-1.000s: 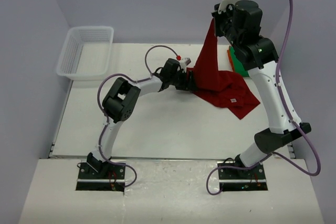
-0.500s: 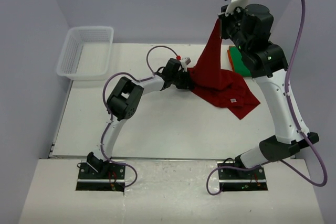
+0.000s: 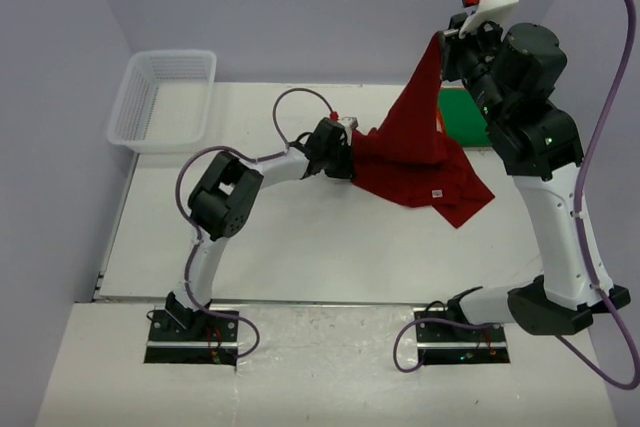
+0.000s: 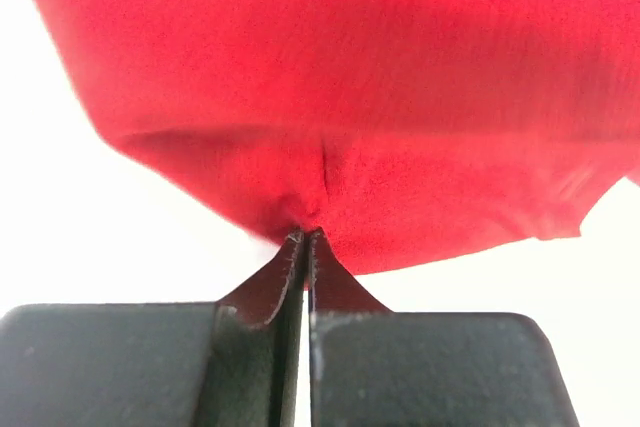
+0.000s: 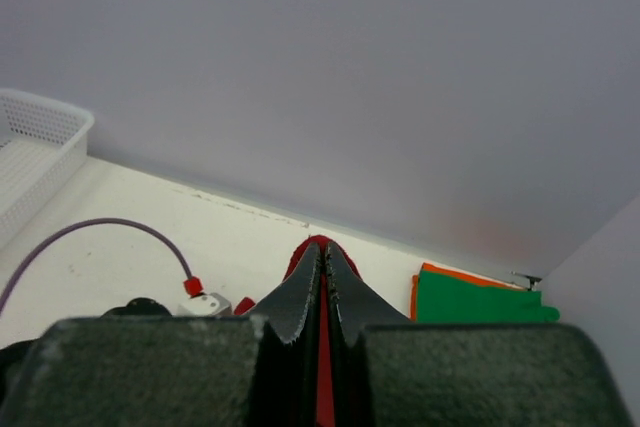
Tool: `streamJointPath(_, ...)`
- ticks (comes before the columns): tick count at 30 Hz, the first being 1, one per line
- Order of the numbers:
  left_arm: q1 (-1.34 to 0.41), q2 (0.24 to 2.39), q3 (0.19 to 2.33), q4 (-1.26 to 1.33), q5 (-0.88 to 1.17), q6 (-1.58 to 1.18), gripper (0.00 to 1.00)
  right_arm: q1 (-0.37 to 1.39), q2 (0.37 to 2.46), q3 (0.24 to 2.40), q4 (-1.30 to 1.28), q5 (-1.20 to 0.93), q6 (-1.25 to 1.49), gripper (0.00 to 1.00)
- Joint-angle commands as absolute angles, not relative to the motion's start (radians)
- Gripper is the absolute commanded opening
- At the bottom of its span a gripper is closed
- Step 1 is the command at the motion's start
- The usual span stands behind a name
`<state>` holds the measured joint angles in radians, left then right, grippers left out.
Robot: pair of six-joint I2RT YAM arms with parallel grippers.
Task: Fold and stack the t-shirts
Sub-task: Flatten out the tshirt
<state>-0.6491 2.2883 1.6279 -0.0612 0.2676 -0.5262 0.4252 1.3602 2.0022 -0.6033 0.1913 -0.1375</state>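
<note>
Now the left gripper [image 4: 305,237] is pinching a small pucker of the dark red soft cloth t-shirt [image 3: 415,152] between jaws pressed tight together. A second ago those jaws were standing apart beside the cloth, so this hold is new. The right gripper [image 3: 440,39], also clamped shut on a fold of the same shirt, is carrying it higher and farther to its own right than before. The cloth is now hanging in a taut slope from it down to the left gripper, while the rest is lying crumpled on the white table [image 3: 300,237] just beyond the left gripper's tips. With two points being held, the shirt is probably becoming ready to be stretched flat for a first fold, though none is showing yet. The bright green folded t-shirt [image 5: 470,302] is lying on the orange t-shirt [image 5: 414,297], below and to the right of the right gripper. The white plastic mesh basket [image 3: 165,55] is sitting well off to the left of both grippers.
</note>
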Motion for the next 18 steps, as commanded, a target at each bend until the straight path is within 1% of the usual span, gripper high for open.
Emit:
streamJointPath(1,-0.652,2.026,1.49,-0.213,0.04,-0.439,0.0,0.426,1.356,1.993,-0.551,0.199,-0.12,0.0)
streamJointPath(2,-0.652,1.881,1.467,-0.26,0.008,-0.428,0.0,0.425,1.353,1.988,-0.551,0.193,-0.114,0.0)
streamJointPath(4,-0.652,1.736,1.424,-0.307,-0.115,-0.391,0.0,0.426,1.348,1.982,-0.552,0.183,-0.109,0.0)
streamJointPath(5,-0.653,1.604,1.422,-0.365,-0.153,-0.381,0.0,0.426,1.347,1.982,-0.557,0.175,-0.101,0.0)
streamJointPath(6,-0.652,1.545,1.437,-0.397,-0.229,-0.358,0.0,0.426,1.344,1.983,-0.567,0.167,-0.1,0.0)
streamJointPath(7,-0.653,1.487,1.449,-0.428,-0.267,-0.345,0.0,0.428,1.342,1.983,-0.572,0.15,-0.095,0.0)
streamJointPath(8,-0.652,1.385,1.459,-0.466,-0.29,-0.333,0.0,0.426,1.339,1.985,-0.578,0.134,-0.083,0.0)
streamJointPath(12,-0.653,1.22,1.598,-0.563,-0.377,-0.276,0.0,0.429,1.298,1.959,-0.583,0.068,-0.049,0.0)
streamJointPath(16,-0.653,1.109,1.678,-0.597,-0.327,-0.213,0.0,0.443,1.224,1.879,-0.56,0.071,-0.028,0.0)
streamJointPath(18,-0.652,1.094,1.748,-0.629,-0.354,-0.195,0.0,0.443,1.184,1.856,-0.546,0.081,-0.021,0.0)
